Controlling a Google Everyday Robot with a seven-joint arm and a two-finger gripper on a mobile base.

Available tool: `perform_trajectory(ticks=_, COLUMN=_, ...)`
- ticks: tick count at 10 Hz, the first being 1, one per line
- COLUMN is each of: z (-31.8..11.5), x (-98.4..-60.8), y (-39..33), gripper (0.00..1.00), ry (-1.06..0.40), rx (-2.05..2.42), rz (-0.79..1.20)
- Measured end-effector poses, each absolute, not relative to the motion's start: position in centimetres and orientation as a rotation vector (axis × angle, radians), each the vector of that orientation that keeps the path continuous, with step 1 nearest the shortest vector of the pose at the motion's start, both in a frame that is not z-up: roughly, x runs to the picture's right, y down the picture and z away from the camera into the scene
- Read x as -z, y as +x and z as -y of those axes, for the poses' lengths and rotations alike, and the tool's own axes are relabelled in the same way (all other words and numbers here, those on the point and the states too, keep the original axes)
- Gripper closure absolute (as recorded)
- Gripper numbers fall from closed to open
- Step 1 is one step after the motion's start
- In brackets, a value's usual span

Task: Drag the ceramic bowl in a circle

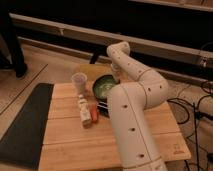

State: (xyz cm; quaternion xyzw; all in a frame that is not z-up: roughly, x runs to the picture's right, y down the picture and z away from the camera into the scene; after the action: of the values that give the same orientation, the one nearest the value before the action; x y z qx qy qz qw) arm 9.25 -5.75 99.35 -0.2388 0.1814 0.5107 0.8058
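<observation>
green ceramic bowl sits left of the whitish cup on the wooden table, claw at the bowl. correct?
Not quite. In the camera view the ceramic bowl sits right of the whitish cup, not left. The rest holds: both are on the wooden table, and the claw is down at the bowl's far rim.

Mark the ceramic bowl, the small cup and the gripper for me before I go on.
ceramic bowl (104,88): camera view, on its pale green inside.
small cup (79,81): camera view, on its whitish side wall.
gripper (116,76): camera view, at the arm's end by the bowl's far right rim.
</observation>
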Motion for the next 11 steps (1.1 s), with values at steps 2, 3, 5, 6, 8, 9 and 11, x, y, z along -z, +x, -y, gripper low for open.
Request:
perform_trajectory(ticks=2, z=5.5, x=-98.8, y=9.5, gripper=0.73, ry=-0.520, rx=-1.084, rz=-0.413)
perform_trajectory(ticks=3, z=5.3, x=-98.5, y=10.0, gripper=0.63, ry=-0.522, rx=-1.095, rz=-0.426)
perform_trajectory(ticks=5, z=4.9, x=-98.2, y=10.6, gripper=0.43, ry=-0.532, rx=-1.116, rz=-0.445)
perform_trajectory(ticks=6, z=4.5, x=-98.1, y=10.4, gripper=0.34, ry=-0.550, rx=-1.126, rz=-0.447)
perform_trajectory(ticks=8, z=2.9, x=-98.1, y=9.0, gripper=0.27, ry=-0.613, rx=-1.134, rz=-0.443)
perform_trajectory(ticks=9, z=2.3, x=-98.2, y=8.3, gripper=0.27, ry=-0.639, rx=-1.137, rz=-0.439)
perform_trajectory(ticks=11, z=1.9, x=-98.2, y=7.5, gripper=0.27, ry=-0.670, rx=-1.144, rz=-0.424)
